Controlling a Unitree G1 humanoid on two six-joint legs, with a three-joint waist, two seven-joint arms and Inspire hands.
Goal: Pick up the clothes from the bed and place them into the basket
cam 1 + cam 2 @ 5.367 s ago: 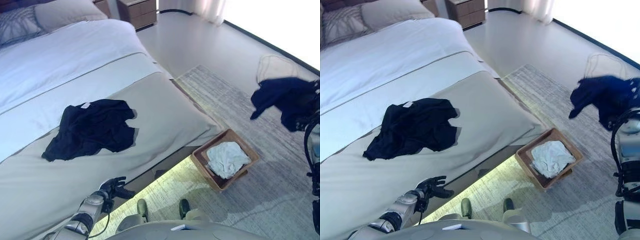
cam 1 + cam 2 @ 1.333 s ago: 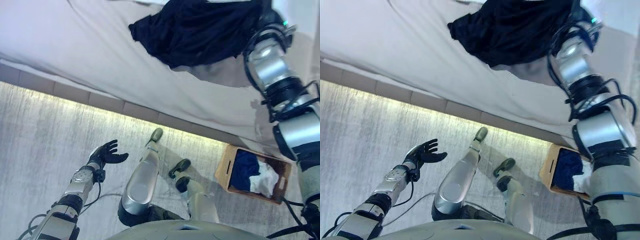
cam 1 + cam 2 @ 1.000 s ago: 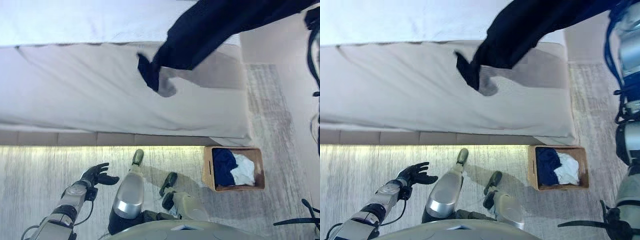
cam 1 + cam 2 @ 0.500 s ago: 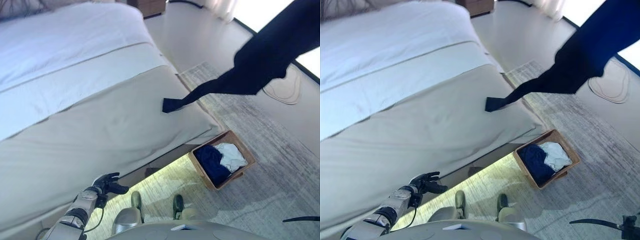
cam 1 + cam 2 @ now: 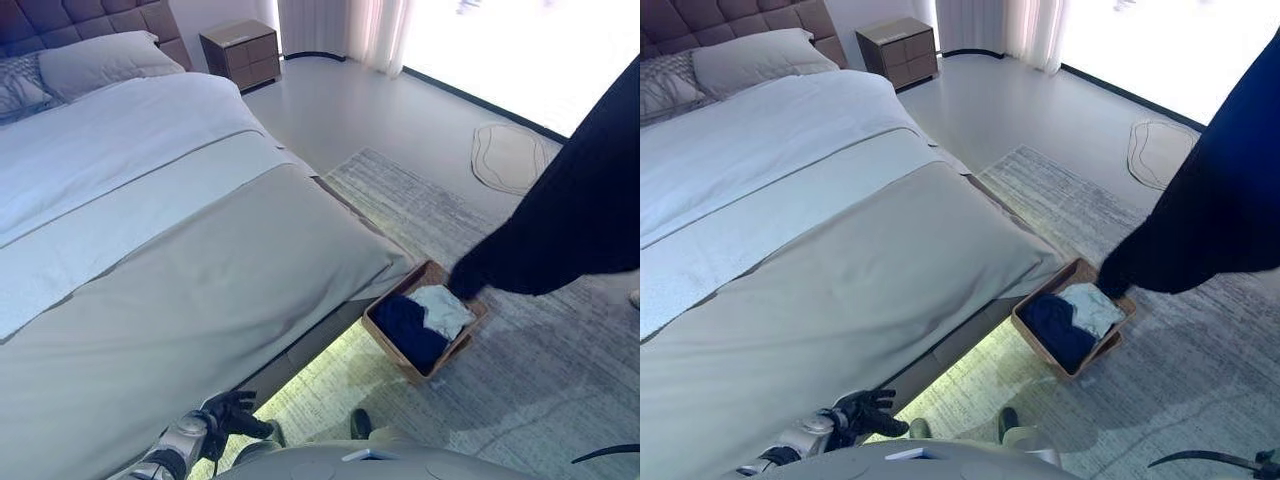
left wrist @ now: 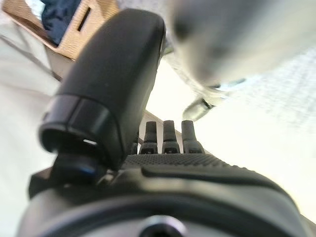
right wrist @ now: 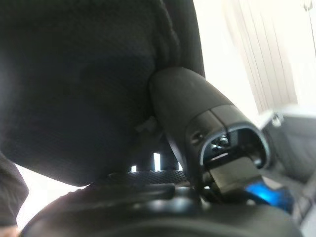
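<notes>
A black garment hangs in the air at the right, and its lower tip reaches the far edge of the wooden basket. The basket stands on the rug by the bed's foot corner and holds a dark blue cloth and a white cloth. In the right wrist view my right hand is shut on the black garment, with the thumb pressed into the cloth. My left hand is open and empty, low by the bed's foot edge; its straight fingers show in the left wrist view.
The bed with a beige cover fills the left and bears no clothes. Pillows and a nightstand are at the far end. A grey rug lies under the basket, and a small round mat lies beyond it.
The camera has shifted. The black garment has swung from over the bed's corner to the right, and its tip now hangs at the basket. The left hand stays low and open.
</notes>
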